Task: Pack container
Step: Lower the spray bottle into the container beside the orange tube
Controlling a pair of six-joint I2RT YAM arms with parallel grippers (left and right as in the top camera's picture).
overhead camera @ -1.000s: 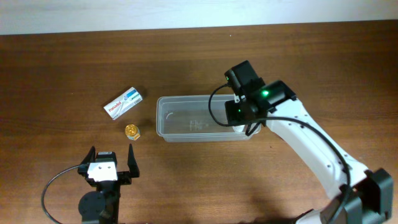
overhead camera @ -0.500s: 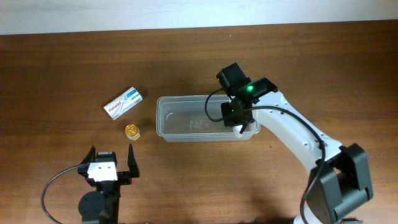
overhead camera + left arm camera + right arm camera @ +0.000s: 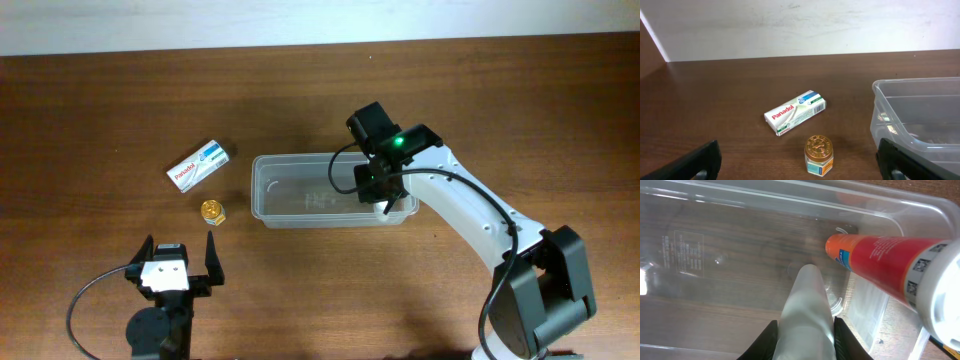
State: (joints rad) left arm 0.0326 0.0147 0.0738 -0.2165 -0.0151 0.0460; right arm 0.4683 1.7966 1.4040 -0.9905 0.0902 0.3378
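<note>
Clear, colourless plastic rectangular tub [image 3: 262,190], the container, sits mid-frame in the overhead view. My right pincer [image 3: 384,198] hangs over its right end, and my left pincer [image 3: 180,243] is spread wide at lower left.

Left wrist: a white Panadol cardboard box [image 3: 795,112] lies at centre, a small gold-lidded jar [image 3: 818,156] below it, the container at the right edge.

Right wrist: I pinch a pale grey cylindrical object, its tip inside the container beside a tilted red-orange plastic tube.

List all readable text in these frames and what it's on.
"Panadol", red letters, on the white box; its smaller print is too small to read.
Label on the gold-lidded jar: too small.
Print and square codes on the red tube: blurred.
Embossed text on the container floor: illegible.
</note>
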